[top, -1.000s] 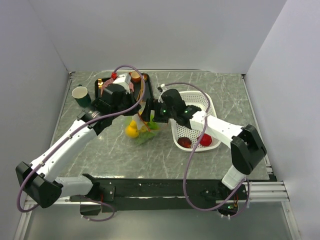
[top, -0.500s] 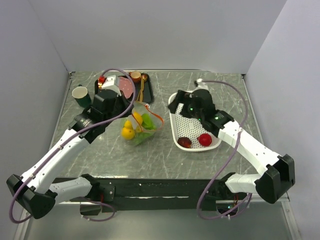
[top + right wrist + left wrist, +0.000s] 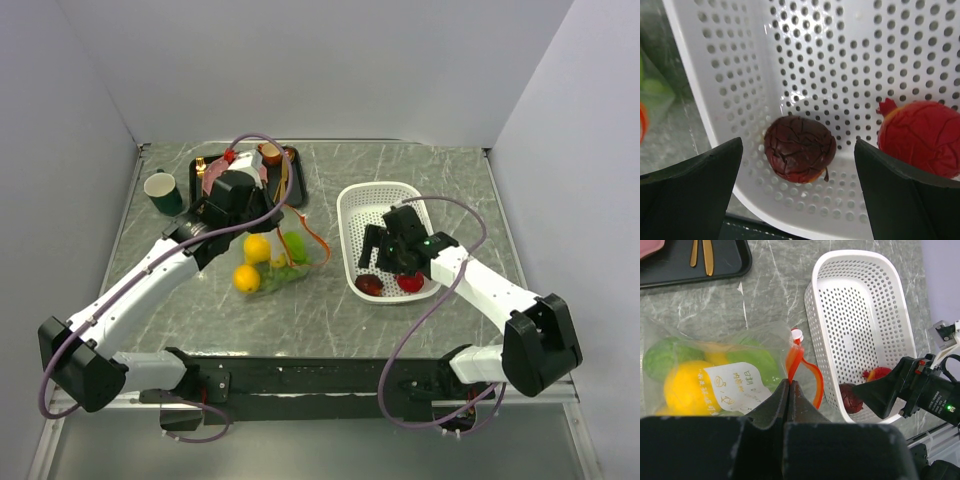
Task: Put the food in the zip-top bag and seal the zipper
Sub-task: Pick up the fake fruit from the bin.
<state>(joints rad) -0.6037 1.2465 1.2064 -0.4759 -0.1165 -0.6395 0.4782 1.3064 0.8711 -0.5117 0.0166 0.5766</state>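
Find left gripper [image 3: 789,385] pinched fully closed on zipper [image 3: 795,362] at mouth of zip-top bag [image 3: 715,375]. Note bag lying on table [image 3: 330,320] just left of basket [image 3: 840,60], with yellow pieces [image 3: 687,387] and green pieces [image 3: 665,357] inside. Find right gripper [image 3: 797,144] spread wide and empty above basket's near end, straddling dark purple fruit [image 3: 799,148] without contact. Note red fruit [image 3: 922,135] just beside it, also in basket.
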